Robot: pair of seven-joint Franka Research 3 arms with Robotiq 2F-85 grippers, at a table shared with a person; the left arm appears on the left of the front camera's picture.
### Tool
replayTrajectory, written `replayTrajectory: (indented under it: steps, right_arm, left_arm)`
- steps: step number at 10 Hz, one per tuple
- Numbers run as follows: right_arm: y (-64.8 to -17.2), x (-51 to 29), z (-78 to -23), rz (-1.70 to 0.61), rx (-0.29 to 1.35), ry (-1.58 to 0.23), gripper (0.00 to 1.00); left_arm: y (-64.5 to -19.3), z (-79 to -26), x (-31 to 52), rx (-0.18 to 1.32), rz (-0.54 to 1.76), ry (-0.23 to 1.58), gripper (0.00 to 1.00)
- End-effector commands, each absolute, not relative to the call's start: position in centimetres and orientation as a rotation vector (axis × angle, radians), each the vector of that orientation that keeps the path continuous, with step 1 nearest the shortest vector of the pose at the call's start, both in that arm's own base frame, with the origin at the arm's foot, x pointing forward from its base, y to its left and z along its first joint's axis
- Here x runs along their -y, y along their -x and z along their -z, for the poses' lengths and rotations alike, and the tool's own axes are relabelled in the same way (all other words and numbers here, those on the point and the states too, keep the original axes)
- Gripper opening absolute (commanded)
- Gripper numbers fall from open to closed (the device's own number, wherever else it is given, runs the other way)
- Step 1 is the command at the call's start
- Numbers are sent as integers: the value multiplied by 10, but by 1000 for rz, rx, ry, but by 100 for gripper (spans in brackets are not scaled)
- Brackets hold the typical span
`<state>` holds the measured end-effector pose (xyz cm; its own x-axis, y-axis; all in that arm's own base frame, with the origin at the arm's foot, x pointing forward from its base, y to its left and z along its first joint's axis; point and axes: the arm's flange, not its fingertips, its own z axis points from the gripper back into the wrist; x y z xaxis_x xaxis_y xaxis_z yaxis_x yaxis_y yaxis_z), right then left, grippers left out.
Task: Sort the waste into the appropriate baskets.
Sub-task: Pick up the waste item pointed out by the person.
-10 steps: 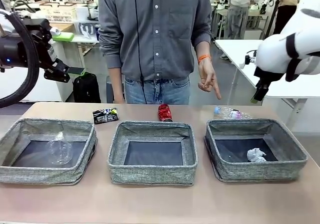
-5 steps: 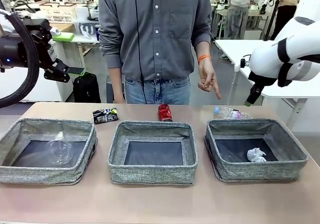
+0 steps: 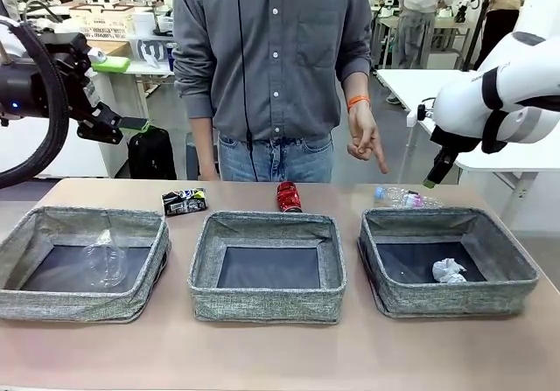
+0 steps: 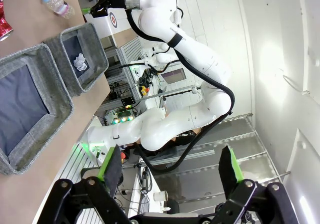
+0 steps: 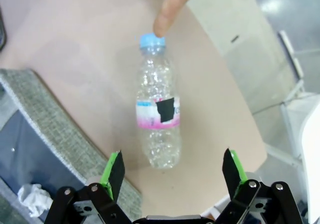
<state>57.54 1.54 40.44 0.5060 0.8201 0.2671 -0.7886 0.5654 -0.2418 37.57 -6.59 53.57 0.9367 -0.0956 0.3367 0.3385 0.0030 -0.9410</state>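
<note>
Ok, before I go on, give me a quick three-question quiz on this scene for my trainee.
1. True or false: the crushed red can lies inside the middle basket.
2. Which basket holds the crumpled white paper ball? A left, B middle, C right.
3. Fill in: the open right gripper is aimed at the clear plastic ____.
Key: 1 false, it lies on the table behind that basket. 2 C. 3 bottle.
</note>
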Motion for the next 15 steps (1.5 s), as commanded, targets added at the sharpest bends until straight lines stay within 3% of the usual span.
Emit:
replayTrajectory:
  steps: [1, 15]
  right_arm:
    - [-581, -13, -398, -935, 374, 79, 100]
    - [-608, -21, -328, -916, 361, 14, 100]
  left_arm:
    - [-374, -541, 68, 196, 331, 1551, 99]
    - [-374, -541, 68, 196, 331, 1551, 99]
